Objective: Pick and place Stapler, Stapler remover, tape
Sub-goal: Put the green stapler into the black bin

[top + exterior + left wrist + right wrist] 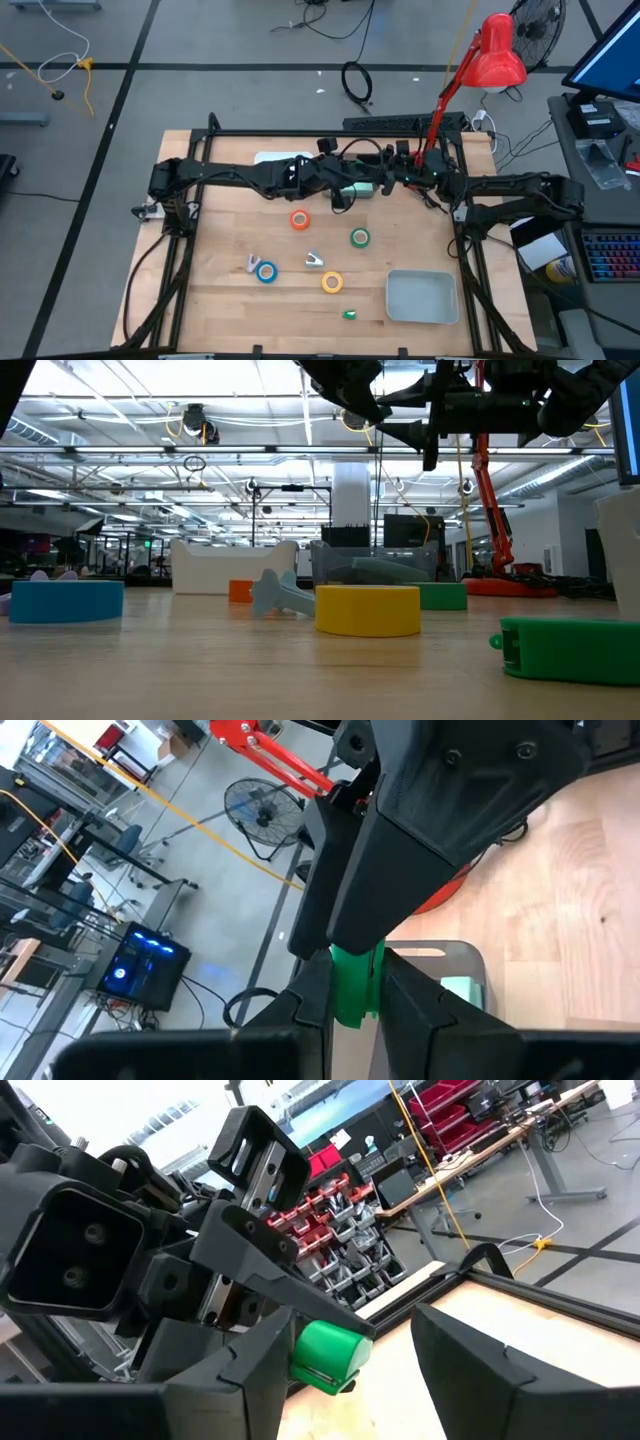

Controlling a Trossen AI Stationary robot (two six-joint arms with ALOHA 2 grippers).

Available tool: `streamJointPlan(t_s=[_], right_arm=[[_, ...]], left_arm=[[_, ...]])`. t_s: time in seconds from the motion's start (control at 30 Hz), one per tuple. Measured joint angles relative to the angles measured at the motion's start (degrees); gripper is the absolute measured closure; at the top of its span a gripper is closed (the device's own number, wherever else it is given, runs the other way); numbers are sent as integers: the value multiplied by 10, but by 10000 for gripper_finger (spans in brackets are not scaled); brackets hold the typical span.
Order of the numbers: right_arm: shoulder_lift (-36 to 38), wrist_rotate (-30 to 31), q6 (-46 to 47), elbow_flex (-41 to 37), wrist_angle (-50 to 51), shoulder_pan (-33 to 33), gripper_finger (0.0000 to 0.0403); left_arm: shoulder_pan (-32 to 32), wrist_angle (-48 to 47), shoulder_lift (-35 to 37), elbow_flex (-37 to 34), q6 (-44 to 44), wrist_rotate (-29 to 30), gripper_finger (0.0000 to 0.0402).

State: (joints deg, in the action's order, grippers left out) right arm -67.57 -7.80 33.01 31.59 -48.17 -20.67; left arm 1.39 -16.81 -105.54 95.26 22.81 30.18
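Note:
Both arms meet high over the table's far middle. My left gripper (352,988) is shut on a small green object (352,975). My right gripper (352,1322) faces it, open, and the green object (325,1355) stands between its fingers, close to one of them; touch cannot be told. On the table lie the orange tape (299,220), green tape (359,237), blue tape (266,271) and yellow tape (332,283), each flat on its side. A small green stapler-like piece (349,314) lies near the front edge. A silvery claw-shaped piece (314,260) lies among the rolls. My left gripper pinches the small green object between its two fingers (312,1005). The object is lifted clear of the table and sticks out past the fingertips toward the right gripper. Which part of it the fingers have, I cannot tell.
A grey tray (421,312) sits at the near right of the table. A pale mint object (360,188) lies in a clear bin under the grippers. A blue-grey piece (252,263) lies beside the blue roll. A red lamp (497,55) stands on the table at its far right.

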Motion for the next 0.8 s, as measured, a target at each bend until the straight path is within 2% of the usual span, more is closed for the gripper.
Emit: streamJointPlan(t_s=[0.4,0.8], right_arm=[[0,0,6,0,5,0,249],[0,3,9,1,13,2,315]], left_arm=[[0,2,-1,0,-8,-1,348],[0,2,-2,0,-7,12,348]])
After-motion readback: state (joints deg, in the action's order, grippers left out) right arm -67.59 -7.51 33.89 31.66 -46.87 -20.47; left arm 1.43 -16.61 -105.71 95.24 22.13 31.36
